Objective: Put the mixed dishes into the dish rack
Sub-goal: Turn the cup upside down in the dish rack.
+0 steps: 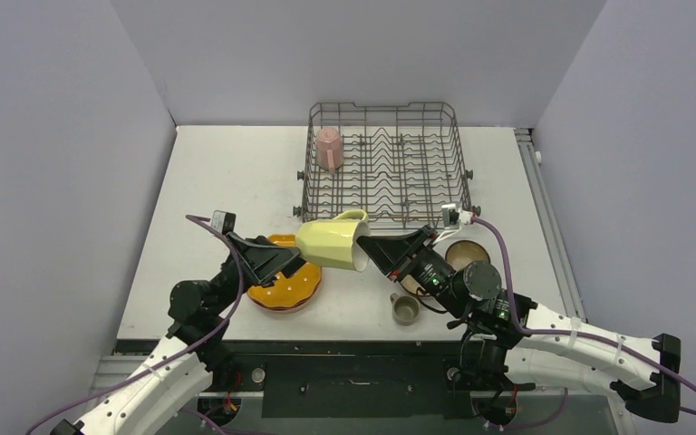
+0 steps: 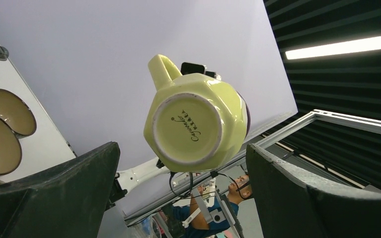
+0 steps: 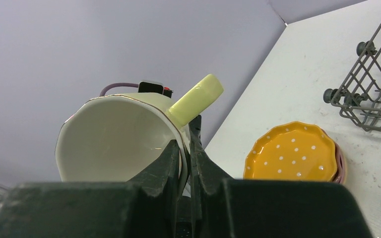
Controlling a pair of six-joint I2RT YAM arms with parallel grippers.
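**Yellow mug held sideways between two arms**

The right gripper [image 1: 367, 252] is clenched on the rim of the yellow mug [image 1: 331, 243], one finger inside the wall and one outside. The mug lies on its side off the desk [image 1: 227, 181], just before the rack's [image 1: 408, 172] near-left corner. The left gripper [image 1: 292, 261] is spread wide and grasps nothing, facing the mug's base. A pink mug [image 1: 329, 148] sits in the rack's far-left corner. The orange plate [image 1: 283, 288], a grey cup [image 1: 405, 309] and bowls [image 1: 465, 254] lie along the desk's near edge.
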